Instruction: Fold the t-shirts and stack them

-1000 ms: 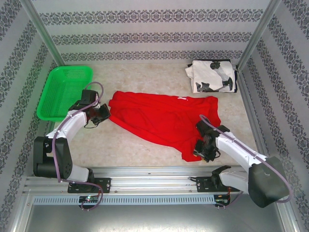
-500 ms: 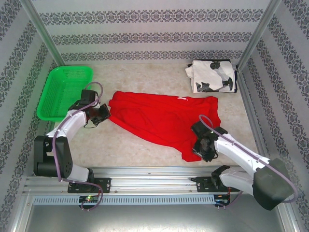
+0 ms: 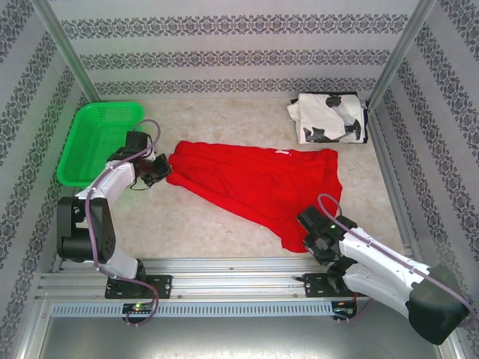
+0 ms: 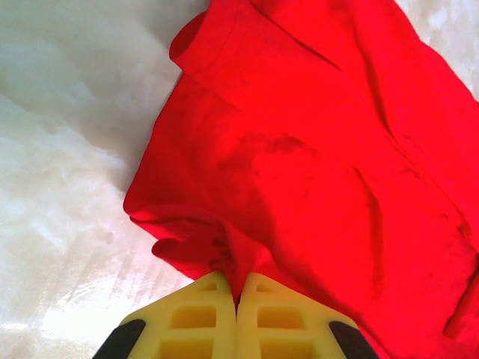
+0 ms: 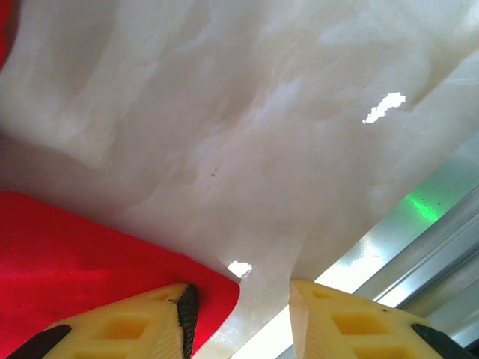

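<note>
The red t-shirt (image 3: 254,183) lies crumpled across the middle of the table, its print hidden. My left gripper (image 3: 161,169) is shut on a bunched fold at the shirt's left edge (image 4: 217,250); the yellow fingertips (image 4: 206,299) meet with red cloth pinched between them. My right gripper (image 3: 310,235) stands open at the shirt's near right corner (image 5: 224,288). That corner lies between the jaws beside the left fingertip (image 5: 161,299), with bare table up to the right fingertip (image 5: 314,299). The white t-shirt with black blotches (image 3: 328,118) lies folded at the far right corner.
A green mesh basket (image 3: 101,140) stands at the far left, just behind my left arm. Patterned walls and metal posts (image 3: 397,56) enclose the table. The metal rail (image 3: 239,269) at the near edge runs close under my right gripper.
My right gripper has turned in place at the red shirt's near corner. My left gripper has shifted slightly away with the shirt's left edge still pinched.
</note>
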`<state>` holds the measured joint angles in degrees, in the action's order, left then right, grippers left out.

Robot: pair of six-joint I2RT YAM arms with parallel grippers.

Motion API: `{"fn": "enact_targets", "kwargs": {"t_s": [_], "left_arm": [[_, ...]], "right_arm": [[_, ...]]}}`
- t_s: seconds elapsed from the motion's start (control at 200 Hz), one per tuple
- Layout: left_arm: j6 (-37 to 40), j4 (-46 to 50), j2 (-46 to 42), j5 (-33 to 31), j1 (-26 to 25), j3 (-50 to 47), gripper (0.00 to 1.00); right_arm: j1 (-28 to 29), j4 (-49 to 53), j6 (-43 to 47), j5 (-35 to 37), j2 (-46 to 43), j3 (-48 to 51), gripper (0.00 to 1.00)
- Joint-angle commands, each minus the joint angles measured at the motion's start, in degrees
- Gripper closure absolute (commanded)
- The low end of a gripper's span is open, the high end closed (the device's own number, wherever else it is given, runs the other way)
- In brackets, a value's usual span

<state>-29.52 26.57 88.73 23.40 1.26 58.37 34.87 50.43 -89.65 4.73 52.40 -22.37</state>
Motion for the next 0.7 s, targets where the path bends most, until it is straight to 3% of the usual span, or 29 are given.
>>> {"fn": "enact_targets", "kwargs": {"t_s": [0.0,0.19,0.375,0.53,0.694], "left_arm": [[1.9,0.6,0.5,0.8,0.7,1.6,1.0],[2.1,1.1,0.8,1.1,0.6,1.9,1.0],[2.4,1.1,0.9,1.1,0.6,2.1,1.0],[2.6,1.2,0.9,1.1,0.6,2.4,1.0],[3.0,1.3,1.0,1.0,0.6,2.3,1.0]], "right_arm": [[0.6,-5.2,-4.7,3.3,1.0,5.0,0.6],[0.5,-8.2,-7.0,5.5,-4.6,6.8,0.64],[0.0,-10.2,-7.3,4.1,-3.3,7.7,0.68],[-1.6,-12.3,-3.6,3.2,0.5,4.9,0.84],[-2.4,-14.3,-1.9,2.1,5.2,3.5,0.92]]}}
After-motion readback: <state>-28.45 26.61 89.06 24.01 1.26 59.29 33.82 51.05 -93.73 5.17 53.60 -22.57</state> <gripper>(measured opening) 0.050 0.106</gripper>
